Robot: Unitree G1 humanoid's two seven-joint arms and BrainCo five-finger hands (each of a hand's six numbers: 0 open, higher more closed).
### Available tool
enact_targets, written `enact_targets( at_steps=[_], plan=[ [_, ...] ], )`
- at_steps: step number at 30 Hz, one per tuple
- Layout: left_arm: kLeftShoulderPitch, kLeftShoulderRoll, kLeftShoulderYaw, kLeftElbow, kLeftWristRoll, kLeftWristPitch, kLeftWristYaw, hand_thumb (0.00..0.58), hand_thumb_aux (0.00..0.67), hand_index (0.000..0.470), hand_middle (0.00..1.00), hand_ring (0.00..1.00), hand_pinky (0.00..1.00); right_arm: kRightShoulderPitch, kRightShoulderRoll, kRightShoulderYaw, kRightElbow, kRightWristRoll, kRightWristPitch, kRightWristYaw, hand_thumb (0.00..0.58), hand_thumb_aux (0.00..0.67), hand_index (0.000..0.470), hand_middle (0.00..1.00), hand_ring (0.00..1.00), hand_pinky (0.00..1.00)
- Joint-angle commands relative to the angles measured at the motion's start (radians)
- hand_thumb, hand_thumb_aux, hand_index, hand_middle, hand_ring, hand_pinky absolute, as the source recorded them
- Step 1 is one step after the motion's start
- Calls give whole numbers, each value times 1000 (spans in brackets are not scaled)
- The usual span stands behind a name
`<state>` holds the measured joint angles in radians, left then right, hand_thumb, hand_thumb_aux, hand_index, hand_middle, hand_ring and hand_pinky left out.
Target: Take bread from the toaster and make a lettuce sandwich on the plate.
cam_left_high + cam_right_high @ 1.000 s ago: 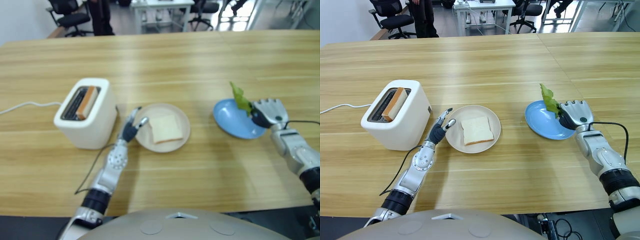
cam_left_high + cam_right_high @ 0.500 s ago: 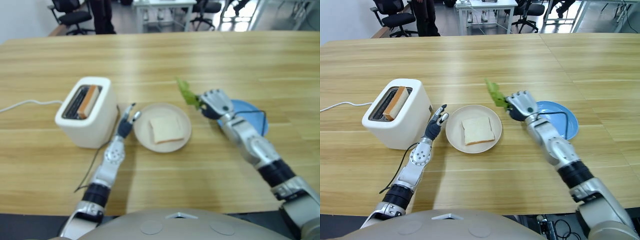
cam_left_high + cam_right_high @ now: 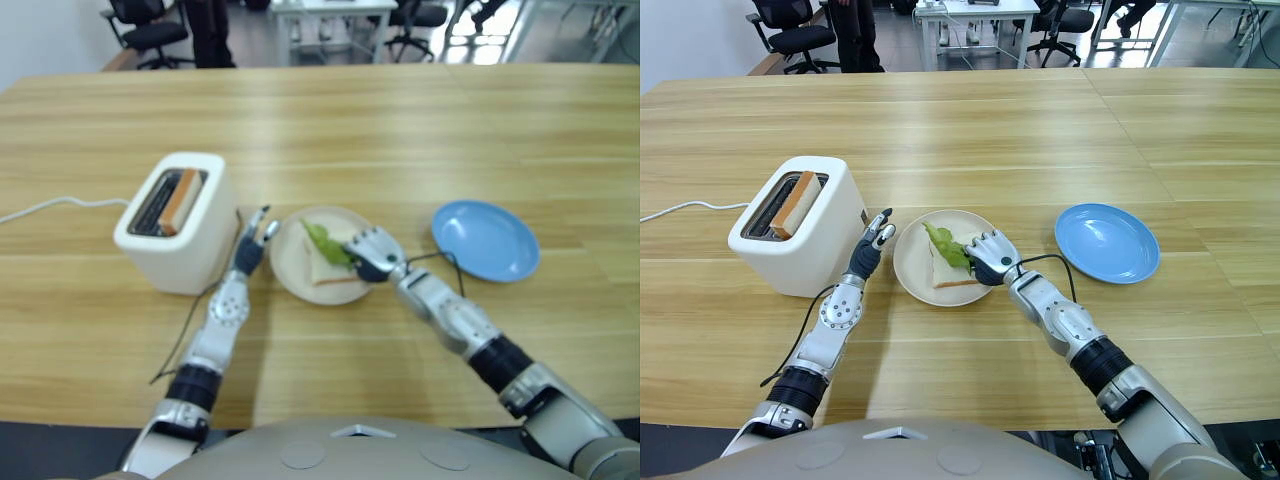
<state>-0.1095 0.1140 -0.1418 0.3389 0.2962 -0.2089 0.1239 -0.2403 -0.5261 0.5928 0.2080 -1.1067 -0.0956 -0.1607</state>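
**Lettuce [image 3: 943, 246] held over the plate [image 3: 908, 274]**

The toaster [image 3: 810, 258] holds one bread slice [image 3: 799, 202]. Beside it the left robot hand [image 3: 868, 252] rests straight-fingered, holding nothing. On the plate lies a second slice [image 3: 952, 278]; the right robot hand [image 3: 990, 262] grips the lettuce over it. A blue plate [image 3: 1107, 243] sits rightmost.

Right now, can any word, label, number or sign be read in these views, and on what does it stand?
None can be read. The toaster, the cream plate, the blue plate and the table show no print that can be made out; any small marks on them are too small to read.
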Motion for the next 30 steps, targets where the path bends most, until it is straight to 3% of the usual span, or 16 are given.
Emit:
enact_targets(
  at_steps=[1,2,3,4,5,6,18,23,26,30],
  plan=[
    [7,-2,-4,1,0,6,-5,0,0,0,0,0,0,24,-25,-13,-59,-30,22,20,580,670,460,1000,1000,1000],
    [8,-2,-4,1,0,6,-5,0,0,0,0,0,0,29,-30,-19,-75,-34,28,20,580,670,460,1000,1000,1000],
    [8,-2,-5,3,1,5,-5,0,0,0,0,0,0,34,-34,-26,-93,-37,35,21,449,352,242,149,149,149],
    [8,-2,-5,6,2,4,-4,0,0,0,0,0,0,36,-38,-31,-106,-42,41,21,449,352,242,149,149,149],
    [8,-2,-6,8,2,4,-4,0,0,0,0,0,0,39,-41,-36,-117,-44,47,21,310,213,146,0,0,0],
    [8,-2,-6,9,3,4,-4,0,0,0,0,0,0,41,-43,-40,-127,-45,50,23,0,0,0,0,0,0],
    [14,2,-9,4,12,7,-7,0,0,0,0,0,0,67,-59,-85,-191,-50,84,69,0,0,0,0,0,0],
    [38,20,-24,-75,57,-6,7,0,0,0,0,0,0,128,-106,-229,-343,19,120,111,0,0,0,0,0,0],
    [71,43,-54,-252,135,-12,7,0,0,0,0,0,0,168,-68,-380,-407,253,89,113,0,0,0,0,0,0],
    [93,58,-63,-545,167,47,-69,0,0,0,0,0,0,217,107,-601,-407,758,25,166,0,0,0,0,0,0]
  ],
)
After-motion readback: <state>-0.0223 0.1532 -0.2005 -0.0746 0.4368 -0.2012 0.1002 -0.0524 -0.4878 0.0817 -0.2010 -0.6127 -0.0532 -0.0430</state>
